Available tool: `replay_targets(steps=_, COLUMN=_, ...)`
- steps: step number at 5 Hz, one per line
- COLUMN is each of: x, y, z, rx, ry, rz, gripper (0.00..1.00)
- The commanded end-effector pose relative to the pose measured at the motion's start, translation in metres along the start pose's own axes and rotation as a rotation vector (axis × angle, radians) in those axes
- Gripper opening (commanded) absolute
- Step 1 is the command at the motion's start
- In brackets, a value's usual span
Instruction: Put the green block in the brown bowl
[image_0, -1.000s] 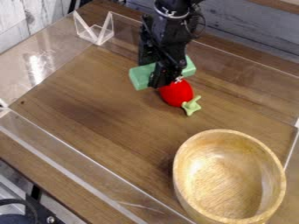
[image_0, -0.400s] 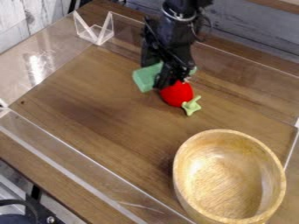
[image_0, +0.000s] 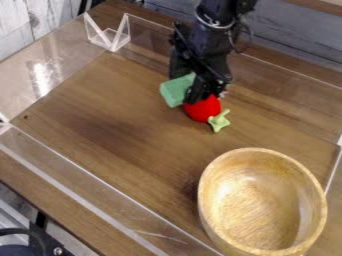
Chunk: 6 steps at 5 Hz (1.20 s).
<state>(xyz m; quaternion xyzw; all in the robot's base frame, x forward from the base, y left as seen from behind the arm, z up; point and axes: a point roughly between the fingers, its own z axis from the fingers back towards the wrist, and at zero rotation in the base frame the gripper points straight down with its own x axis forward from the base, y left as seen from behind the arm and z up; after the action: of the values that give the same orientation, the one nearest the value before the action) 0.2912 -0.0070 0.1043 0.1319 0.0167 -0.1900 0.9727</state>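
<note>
Green block (image_0: 177, 92) pinched in gripper (image_0: 195, 88), jaws closed across its middle, block tilted, lower end hanging near table (image_0: 107, 130). Red strawberry toy (image_0: 203, 108) just beside block, possibly touching, so you should lift clear before you travel. Brown bowl (image_0: 262, 205) well apart, toward near right corner. Carry over rim, centre above bowl, lower, then release. Watch that tilted block doesn't slip.
</note>
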Motion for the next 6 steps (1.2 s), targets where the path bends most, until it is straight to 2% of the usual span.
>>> replay_targets(steps=1, x=0.0, y=-0.001, z=0.049, rx=0.052, ry=-0.068, rz=0.094, gripper=0.0)
replay_targets(steps=2, x=-0.009, y=-0.024, z=0.072, rx=0.061, ry=-0.076, rz=0.211, gripper=0.0)
replay_targets(steps=4, x=-0.03, y=-0.112, z=0.075, rx=-0.017, ry=-0.067, rz=0.394, gripper=0.0)
replay_targets(steps=5, x=-0.051, y=-0.133, z=0.051, rx=-0.067, ry=-0.055, rz=0.465, gripper=0.0)
replay_targets(steps=6, x=-0.064, y=-0.143, z=0.029, rx=-0.108, ry=-0.077, rz=0.517, gripper=0.0)
